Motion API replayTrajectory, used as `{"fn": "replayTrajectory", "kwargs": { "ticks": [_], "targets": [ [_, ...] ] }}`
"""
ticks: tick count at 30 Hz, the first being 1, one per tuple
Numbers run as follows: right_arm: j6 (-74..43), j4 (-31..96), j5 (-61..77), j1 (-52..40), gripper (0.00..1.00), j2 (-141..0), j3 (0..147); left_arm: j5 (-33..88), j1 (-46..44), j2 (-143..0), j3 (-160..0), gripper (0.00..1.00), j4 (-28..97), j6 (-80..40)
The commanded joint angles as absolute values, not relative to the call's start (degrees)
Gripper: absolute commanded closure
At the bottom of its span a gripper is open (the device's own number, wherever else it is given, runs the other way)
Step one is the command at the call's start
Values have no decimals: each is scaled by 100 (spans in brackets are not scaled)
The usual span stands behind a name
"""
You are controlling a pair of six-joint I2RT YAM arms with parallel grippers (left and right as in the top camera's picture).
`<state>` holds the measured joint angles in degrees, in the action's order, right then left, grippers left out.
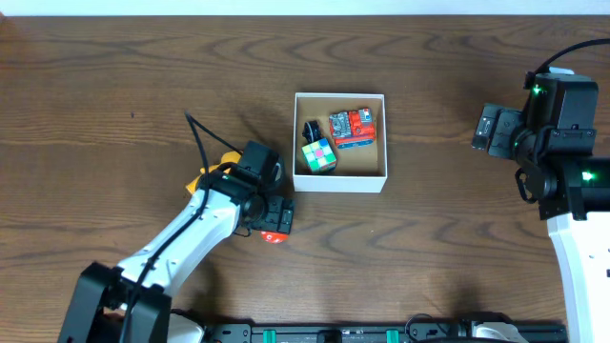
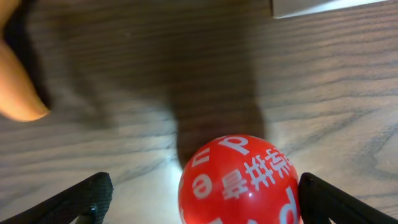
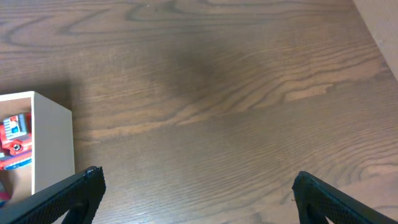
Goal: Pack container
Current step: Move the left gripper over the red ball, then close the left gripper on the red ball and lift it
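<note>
Hazard: left tool [image 2: 203, 186], released, straddles red ball [image 2: 239, 180] off-centre near box [image 1: 340, 181]; uneven closing may roll ball away across desk [image 1: 114, 76].

You'll see white print on the red ball [image 2: 239, 180] inside the left gripper [image 2: 208, 196]: letters d, u, p, plus inverted Chinese-style characters. Nothing else can be read.

Container [image 1: 340, 94]: square, open-topped, white-walled, tan floor, standing upright. It holds a multicoloured cube [image 1: 319, 155], a red toy [image 1: 352, 126] and a black object [image 1: 312, 131]. A red ball [image 2: 239, 180] lies outside, near one corner.
</note>
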<state>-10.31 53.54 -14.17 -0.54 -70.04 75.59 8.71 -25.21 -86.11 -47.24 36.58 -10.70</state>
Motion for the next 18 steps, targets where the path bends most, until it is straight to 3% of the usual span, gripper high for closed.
{"fn": "replayTrajectory", "kwargs": {
  "ticks": [1,3,4,7,9,18],
  "targets": [
    [-1111,5363,-1474,-5,1,-7013,7616,642,-2510,-8965,-4661,10,3688,-1033],
    [-1111,5363,-1474,-5,1,-7013,7616,646,-2510,-9074,-4661,26,3673,-1033],
    [-1111,5363,-1474,-5,1,-7013,7618,666,-2510,-9107,-4661,43,3677,-1033],
    [-1111,5363,-1474,-5,1,-7013,7618,709,-2510,-9120,-4661,78,3697,-1074],
    [-1111,5363,-1474,-5,1,-7013,7616,729,-2510,-9120,-4661,92,3721,-1166],
    [-1111,5363,-1474,-5,1,-7013,7616,832,-2510,-8879,-4853,94,4254,-1168]
  ]
}}
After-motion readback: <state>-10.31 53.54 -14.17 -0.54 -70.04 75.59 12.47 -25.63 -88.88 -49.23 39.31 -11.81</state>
